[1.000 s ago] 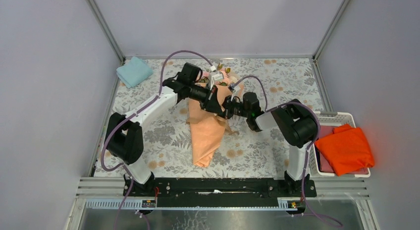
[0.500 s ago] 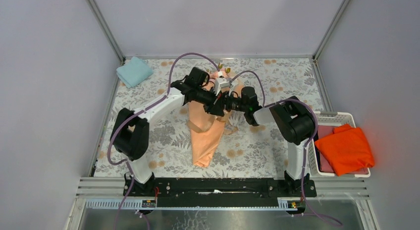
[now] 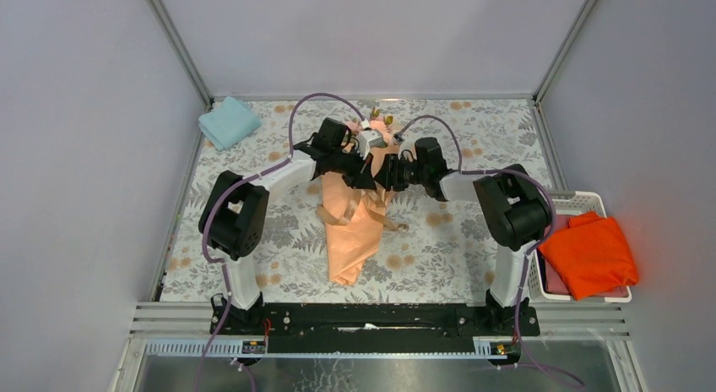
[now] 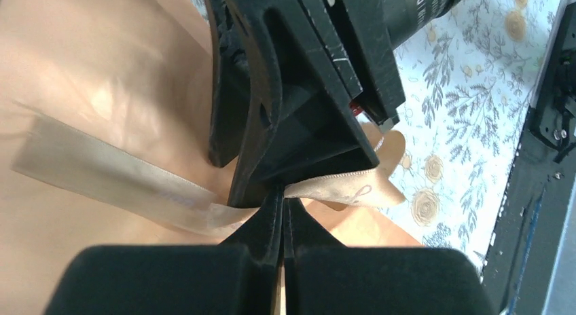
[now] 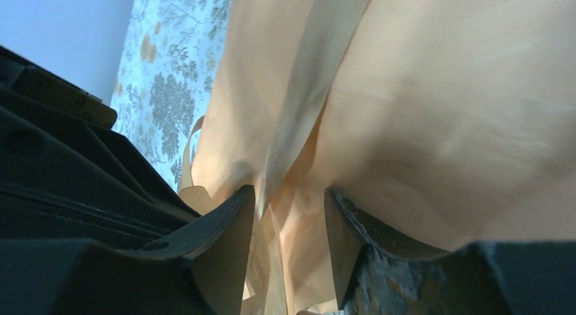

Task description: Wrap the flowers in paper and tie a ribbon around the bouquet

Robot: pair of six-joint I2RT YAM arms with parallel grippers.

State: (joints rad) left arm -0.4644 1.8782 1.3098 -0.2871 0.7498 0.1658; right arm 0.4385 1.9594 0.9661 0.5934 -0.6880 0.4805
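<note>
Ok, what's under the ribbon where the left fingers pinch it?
The peach paper lies directly under the ribbon, which the left fingers are shut on. What the paper wraps at that spot is covered and cannot be seen.

Free table (image 3: 439, 248) beside bouquet (image 3: 350, 236) (left arm (image 3: 274, 172), right arm (image 3: 463, 185) above it)

Floral-print table (image 3: 473, 240). At ten o'clock, near the far corner, a folded light-blue cloth (image 3: 229, 122). At centre, lying flat, the bouquet (image 3: 350, 244), narrow end toward six o'clock. At four o'clock, by the edge, a white basket (image 3: 591, 195).
</note>
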